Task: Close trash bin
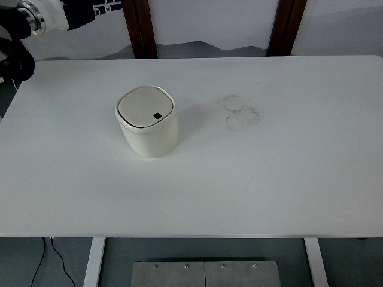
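Centrally, closed trash bin (146,121) occupies smudged white table (269,179).

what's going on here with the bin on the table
Nothing is touching the trash bin at this moment. It stands upright on the white table, left of centre, with its lid down flat, so it looks closed. The left hand is high at the picture's top left corner, well clear of the bin and mostly cut off by the edge. Some faint ring marks show on the tabletop to the bin's right.
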`<state>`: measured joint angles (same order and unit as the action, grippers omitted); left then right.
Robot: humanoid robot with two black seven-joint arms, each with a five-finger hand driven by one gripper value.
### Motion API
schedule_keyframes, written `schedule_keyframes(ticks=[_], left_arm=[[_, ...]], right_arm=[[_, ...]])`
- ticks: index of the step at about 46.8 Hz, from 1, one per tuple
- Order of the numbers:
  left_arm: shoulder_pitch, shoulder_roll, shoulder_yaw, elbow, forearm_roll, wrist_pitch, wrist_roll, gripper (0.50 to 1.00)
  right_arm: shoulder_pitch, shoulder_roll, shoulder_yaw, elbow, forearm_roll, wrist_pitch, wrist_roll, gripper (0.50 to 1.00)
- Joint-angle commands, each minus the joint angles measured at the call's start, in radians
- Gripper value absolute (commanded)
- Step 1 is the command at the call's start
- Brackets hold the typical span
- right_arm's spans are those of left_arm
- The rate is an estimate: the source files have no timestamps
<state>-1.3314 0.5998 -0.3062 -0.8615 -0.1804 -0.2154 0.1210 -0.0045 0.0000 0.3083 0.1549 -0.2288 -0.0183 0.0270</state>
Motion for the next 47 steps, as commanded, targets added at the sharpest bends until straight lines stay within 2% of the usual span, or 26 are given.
schedule_keyframes(ticks=[1, 8, 10, 14, 17, 47], left_arm=[[0.031, 0.000, -0.048, 0.042, -0.050, -0.007, -0.001, 1.000], [0.127, 0.000, -0.146, 0.062, -0.076, -0.009, -0.012, 1.000], [0.165, 0.002, -0.171, 0.062, -0.070, -0.010, -0.039, 1.000], [0.233, 0.003, -0.208, 0.062, -0.067, -0.012, -0.127, 1.000], [0.264, 0.005, -0.215, 0.062, -0.064, -0.012, -0.159, 1.000], [0.302, 0.006, -0.215, 0.062, -0.064, -0.002, -0.165, 1.000]], right_arm=[[0.000, 0.000, 0.000, 0.000, 0.000, 0.000, 0.001, 0.995], [0.000, 0.000, 0.000, 0.000, 0.003, 0.000, 0.001, 0.995], [0.000, 0.000, 0.000, 0.000, 0.003, 0.000, -0.001, 0.995], [0.000, 0.000, 0.000, 0.000, 0.003, 0.000, -0.001, 0.995], [0.000, 0.000, -0.001, 0.000, 0.003, 0.000, -0.001, 0.995], [0.000, 0.000, -0.001, 0.000, -0.001, 0.000, 0.002, 0.995]])
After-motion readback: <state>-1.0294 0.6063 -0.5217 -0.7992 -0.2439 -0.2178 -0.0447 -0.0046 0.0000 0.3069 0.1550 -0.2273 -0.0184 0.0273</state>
